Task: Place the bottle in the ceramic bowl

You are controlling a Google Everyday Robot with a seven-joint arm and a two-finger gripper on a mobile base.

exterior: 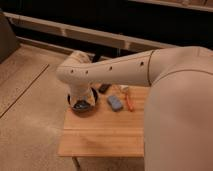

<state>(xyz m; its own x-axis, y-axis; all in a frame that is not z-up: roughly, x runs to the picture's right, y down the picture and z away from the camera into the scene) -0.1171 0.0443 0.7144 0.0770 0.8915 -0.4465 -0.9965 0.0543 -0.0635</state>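
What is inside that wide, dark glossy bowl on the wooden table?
The robot's gripper hangs above the dark bowl. The cream arm covers most of the inside, so whether the small whitish bottle lies there cannot be seen.

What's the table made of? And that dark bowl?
The table looks like pale wood: plank lines and a matte top. The ceramic bowl is dark with a smooth rim, maybe glazed pottery, but that is hard to be sure of. The robot's hand hangs right over the bowl, under the white arm.
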